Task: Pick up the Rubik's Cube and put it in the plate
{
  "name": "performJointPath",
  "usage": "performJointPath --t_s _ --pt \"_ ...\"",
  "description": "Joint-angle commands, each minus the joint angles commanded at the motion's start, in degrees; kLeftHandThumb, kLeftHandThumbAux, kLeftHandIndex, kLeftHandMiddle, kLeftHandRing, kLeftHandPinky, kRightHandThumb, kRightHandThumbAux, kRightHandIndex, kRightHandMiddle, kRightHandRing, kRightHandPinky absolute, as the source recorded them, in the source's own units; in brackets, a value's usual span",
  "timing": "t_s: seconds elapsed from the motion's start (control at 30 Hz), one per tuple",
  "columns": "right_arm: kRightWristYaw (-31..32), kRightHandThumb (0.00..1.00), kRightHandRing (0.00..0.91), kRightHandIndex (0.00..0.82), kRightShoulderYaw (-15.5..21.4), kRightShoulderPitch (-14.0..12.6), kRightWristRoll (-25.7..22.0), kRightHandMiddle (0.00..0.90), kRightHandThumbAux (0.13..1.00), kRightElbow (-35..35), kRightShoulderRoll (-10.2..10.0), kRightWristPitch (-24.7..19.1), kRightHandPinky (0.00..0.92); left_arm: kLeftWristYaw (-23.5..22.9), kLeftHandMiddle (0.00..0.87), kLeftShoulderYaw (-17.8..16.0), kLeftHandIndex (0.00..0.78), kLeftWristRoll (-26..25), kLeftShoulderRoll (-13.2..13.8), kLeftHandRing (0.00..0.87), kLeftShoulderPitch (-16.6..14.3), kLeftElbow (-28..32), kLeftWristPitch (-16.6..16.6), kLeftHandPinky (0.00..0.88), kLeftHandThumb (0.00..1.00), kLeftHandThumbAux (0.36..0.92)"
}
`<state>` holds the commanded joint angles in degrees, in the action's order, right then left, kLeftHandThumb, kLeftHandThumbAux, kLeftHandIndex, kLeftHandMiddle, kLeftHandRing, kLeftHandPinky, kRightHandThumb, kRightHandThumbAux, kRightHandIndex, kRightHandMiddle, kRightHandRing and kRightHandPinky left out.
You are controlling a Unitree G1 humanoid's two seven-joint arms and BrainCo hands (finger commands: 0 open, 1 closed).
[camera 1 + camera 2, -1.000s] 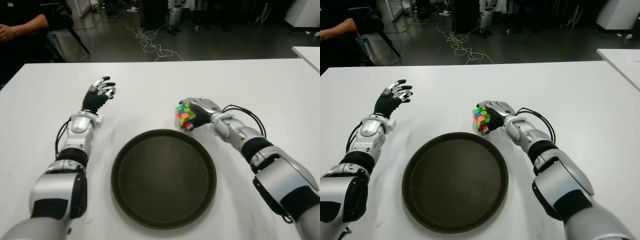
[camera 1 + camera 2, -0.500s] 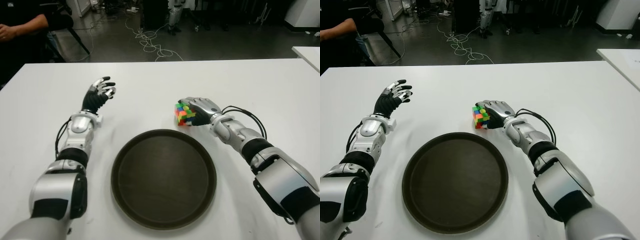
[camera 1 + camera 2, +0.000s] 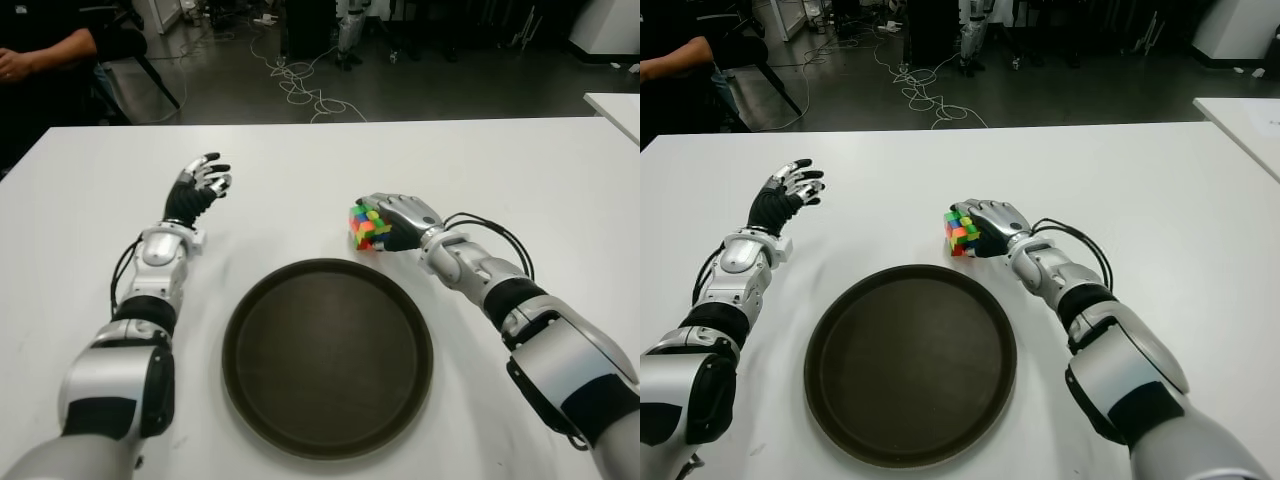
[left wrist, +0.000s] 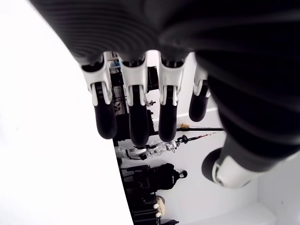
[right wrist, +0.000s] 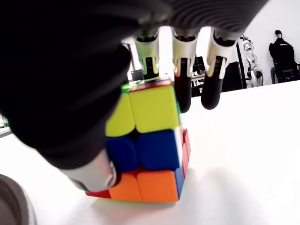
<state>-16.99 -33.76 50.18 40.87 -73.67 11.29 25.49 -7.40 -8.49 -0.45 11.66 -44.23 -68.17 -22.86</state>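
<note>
a big round dark plate sits on the white table, right in front of the robot, and there is nothing in it. the rubik's cube is not in the plate; it is just past the far right edge of the plate, by the rim. the right hand is wrapped over the cube, with its fingers curled down over the top and far side and the thumb pressed on the near side. the cube's bottom edge looks very close to the table, and i cannot tell if it is touching. the left hand is far off to the left of the plate with its fingers spread out, holding nothing.
</note>
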Motion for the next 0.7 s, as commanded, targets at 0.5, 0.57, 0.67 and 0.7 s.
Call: performJointPath --t_s 0.5,0.57,0.67,0.7 --pt "-1.0 0.577 0.314 0.269 1.0 -0.2 -0.1 0.293 0.811 0.3 0.1 0.8 0.362 -0.2 0.251 0.1 0.171 0.1 0.0 0.244 0.0 0.2 0.4 0.258 0.171 0.680" --pt "-1.3 0.652 0.319 0.347 1.1 -0.2 -0.1 0.301 0.765 0.4 0.0 0.7 0.369 -0.2 0.250 0.0 0.170 0.0 0.0 0.243 0.0 0.1 0.5 0.257 0.169 0.685" --pt "-1.7 0.687 0.317 0.385 1.2 -0.3 -0.1 0.299 0.743 0.4 0.0 0.6 0.372 -0.2 0.252 -0.1 0.170 -0.2 -0.1 0.246 0.0 0.1 0.5 0.262 0.165 0.689" --pt "-1.8 0.690 0.316 0.388 1.2 -0.3 -0.1 0.299 0.741 0.4 0.0 0.6 0.373 -0.2 0.252 -0.2 0.170 -0.2 -0.1 0.246 0.0 0.1 0.5 0.262 0.164 0.689"
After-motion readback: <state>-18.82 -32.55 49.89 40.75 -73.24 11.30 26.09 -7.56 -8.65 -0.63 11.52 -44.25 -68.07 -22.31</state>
